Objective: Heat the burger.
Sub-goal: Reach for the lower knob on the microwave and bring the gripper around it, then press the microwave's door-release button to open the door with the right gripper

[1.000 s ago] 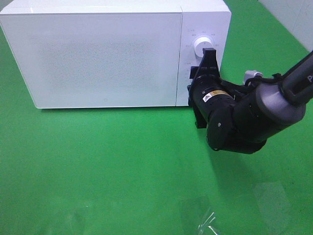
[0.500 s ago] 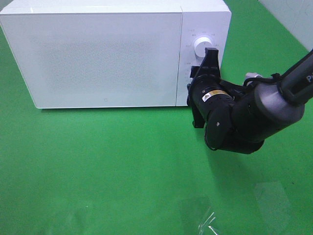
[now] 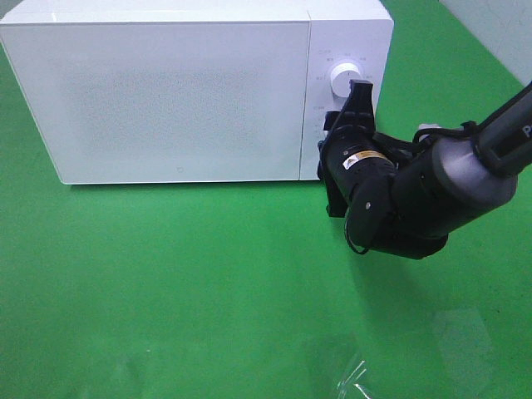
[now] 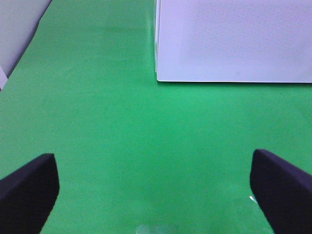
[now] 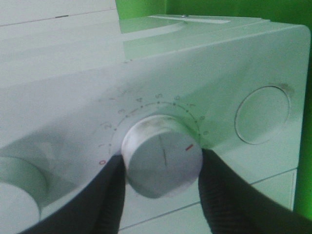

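The burger is out of view. The white microwave [image 3: 179, 91] stands with its door closed. In the exterior high view my right gripper [image 3: 345, 112] reaches onto the microwave's control panel just below the upper white dial [image 3: 342, 79]. In the right wrist view my right gripper [image 5: 162, 165] is shut on a round silver-white dial [image 5: 161, 158], one dark finger [image 5: 97, 195] pressed to each side of it. My left gripper [image 4: 156, 195] hovers open over bare green cloth in front of the microwave [image 4: 234, 39], nothing between its fingers [image 4: 29, 190].
A round push button [image 5: 263, 114] sits beside the gripped dial, and a second dial [image 5: 14, 185] shows at the panel's other side. Crumpled clear film [image 3: 353, 374] lies near the table's front edge. The right arm's bulky wrist [image 3: 416, 195] hangs in front of the microwave's right corner.
The right gripper has rolled slightly while closed on the dial, and its wrist shifted a little. The left gripper stays open and the microwave has not moved.
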`<state>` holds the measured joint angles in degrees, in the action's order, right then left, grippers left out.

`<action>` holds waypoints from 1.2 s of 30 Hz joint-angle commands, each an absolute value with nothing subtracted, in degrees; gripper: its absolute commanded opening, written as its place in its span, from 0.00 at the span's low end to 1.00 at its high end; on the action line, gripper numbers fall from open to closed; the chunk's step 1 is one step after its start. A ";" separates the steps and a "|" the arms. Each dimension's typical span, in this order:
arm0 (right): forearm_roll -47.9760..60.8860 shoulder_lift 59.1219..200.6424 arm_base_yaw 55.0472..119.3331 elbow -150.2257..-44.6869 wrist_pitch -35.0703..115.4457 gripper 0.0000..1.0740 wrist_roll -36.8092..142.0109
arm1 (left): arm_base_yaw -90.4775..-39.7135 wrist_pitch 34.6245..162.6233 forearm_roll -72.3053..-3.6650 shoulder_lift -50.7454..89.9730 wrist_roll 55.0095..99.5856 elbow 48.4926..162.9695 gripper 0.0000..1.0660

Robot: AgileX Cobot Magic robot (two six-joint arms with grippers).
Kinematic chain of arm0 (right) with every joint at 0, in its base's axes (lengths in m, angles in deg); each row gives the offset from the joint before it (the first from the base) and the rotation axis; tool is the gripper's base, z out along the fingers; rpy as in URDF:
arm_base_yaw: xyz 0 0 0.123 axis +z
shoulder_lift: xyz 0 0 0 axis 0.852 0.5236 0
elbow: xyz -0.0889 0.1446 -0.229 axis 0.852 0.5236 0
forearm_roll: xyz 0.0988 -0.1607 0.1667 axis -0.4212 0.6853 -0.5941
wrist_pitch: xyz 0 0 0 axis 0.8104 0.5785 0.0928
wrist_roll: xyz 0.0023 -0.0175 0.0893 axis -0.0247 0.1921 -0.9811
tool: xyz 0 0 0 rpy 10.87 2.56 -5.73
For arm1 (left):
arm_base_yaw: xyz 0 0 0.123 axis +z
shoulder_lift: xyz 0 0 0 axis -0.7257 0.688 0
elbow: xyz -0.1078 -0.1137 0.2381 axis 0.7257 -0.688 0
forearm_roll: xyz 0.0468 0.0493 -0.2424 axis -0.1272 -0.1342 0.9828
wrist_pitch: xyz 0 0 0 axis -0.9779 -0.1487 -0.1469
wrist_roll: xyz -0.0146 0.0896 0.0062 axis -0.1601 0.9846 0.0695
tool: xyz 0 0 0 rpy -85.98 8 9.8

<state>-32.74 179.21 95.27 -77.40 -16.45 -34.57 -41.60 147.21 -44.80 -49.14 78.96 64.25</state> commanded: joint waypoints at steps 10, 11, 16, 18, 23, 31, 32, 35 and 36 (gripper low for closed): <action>-32.56 177.21 95.38 -75.68 -18.86 0.58 -30.05 | -41.43 147.15 -44.52 -49.71 78.79 64.08 0.94; -31.93 176.58 95.78 -74.42 -18.63 0.58 -29.25 | -41.43 147.15 -44.52 -49.71 78.79 64.08 0.94; -29.30 173.71 96.01 -71.50 -14.04 0.58 -27.13 | -41.43 147.15 -44.52 -49.71 78.79 64.08 0.94; -27.81 172.28 96.01 -70.01 -11.98 0.58 -25.29 | -41.43 147.15 -44.52 -49.71 78.79 64.08 0.94; -24.83 167.75 96.01 -66.12 -8.77 0.58 -19.39 | -41.43 147.15 -44.52 -49.71 78.79 64.08 0.94; -20.93 157.79 95.84 -62.51 5.72 0.58 1.69 | -41.43 147.15 -44.52 -49.71 78.79 64.08 0.94; -20.70 156.47 95.84 -62.51 8.13 0.58 6.05 | -41.43 147.15 -44.52 -49.71 78.79 64.08 0.94; -20.82 151.94 95.84 -62.51 15.35 0.58 21.63 | -41.43 147.15 -44.52 -49.71 78.79 64.08 0.94; -20.82 151.94 95.84 -62.51 15.35 0.58 21.63 | -41.43 147.15 -44.52 -49.71 78.79 64.08 0.94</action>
